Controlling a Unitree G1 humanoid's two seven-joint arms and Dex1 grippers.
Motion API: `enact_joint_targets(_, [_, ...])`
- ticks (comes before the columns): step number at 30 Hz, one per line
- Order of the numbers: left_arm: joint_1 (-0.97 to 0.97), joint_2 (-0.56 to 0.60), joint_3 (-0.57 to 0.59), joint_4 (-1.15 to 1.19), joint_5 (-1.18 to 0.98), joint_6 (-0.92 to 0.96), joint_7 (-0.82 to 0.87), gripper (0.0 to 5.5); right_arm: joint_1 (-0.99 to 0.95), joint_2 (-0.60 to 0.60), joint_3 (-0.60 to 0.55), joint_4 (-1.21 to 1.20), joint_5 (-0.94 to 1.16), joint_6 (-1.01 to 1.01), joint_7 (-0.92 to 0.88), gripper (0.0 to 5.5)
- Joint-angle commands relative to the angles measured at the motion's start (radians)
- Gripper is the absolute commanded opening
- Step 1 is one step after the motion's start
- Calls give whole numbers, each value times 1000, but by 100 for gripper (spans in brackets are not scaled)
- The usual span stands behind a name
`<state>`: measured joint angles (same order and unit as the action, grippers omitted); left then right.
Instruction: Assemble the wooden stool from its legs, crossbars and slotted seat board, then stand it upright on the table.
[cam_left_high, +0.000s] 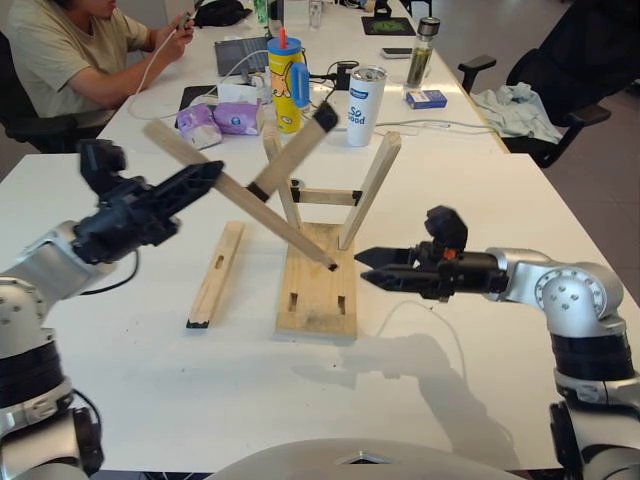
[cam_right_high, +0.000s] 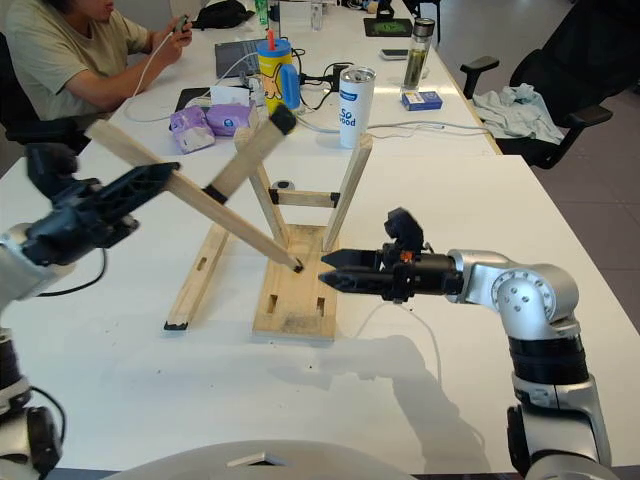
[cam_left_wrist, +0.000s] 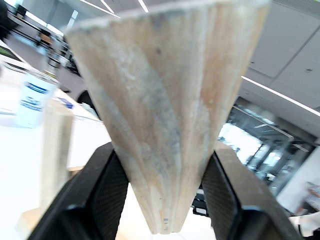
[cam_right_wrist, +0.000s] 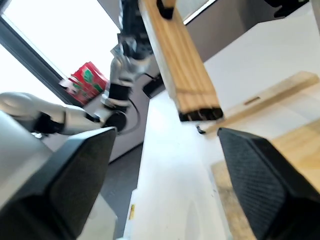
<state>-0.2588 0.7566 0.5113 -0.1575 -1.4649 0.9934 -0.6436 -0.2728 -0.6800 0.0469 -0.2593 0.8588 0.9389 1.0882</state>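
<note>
Wooden leg (cam_left_high: 270, 222) is clamped near its upper end by the left gripper (cam_left_high: 205, 178), slanted so its foot hangs above the board (cam_left_high: 315, 305), likely aiming for a slot. Right gripper (cam_left_high: 362, 268) hovers beside that foot, fingers apart, probably to guide it.

left hand (cam_left_high: 210, 176) gripping leg (cam_left_high: 283, 231), seat board (cam_left_high: 318, 303) flat
</note>
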Motion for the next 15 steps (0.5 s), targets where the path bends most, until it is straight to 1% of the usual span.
enact_joint_targets(1, [-3, 113, 66, 89, 64, 0, -84, 203, 98, -70, 277, -97, -444, -445, 22, 383])
enact_joint_targets(4, [-44, 126, 57, 103, 76, -7, -104, 203, 123, -34, 397, -15, -693, -765, -21, 383])
enact_joint_targets(6, [-61, 113, 30, 87, 87, -10, -103, 203, 128, -14, 435, 68, -801, -918, -68, 383])
enact_joint_targets(11, [-75, 75, -19, 34, 103, -6, -101, 203, 100, 41, 435, 209, -925, -1100, -180, 383])
enact_joint_targets(15, [-74, 58, -49, -3, 136, -22, -112, 203, 51, 53, 417, 335, -1008, -1215, -237, 383])
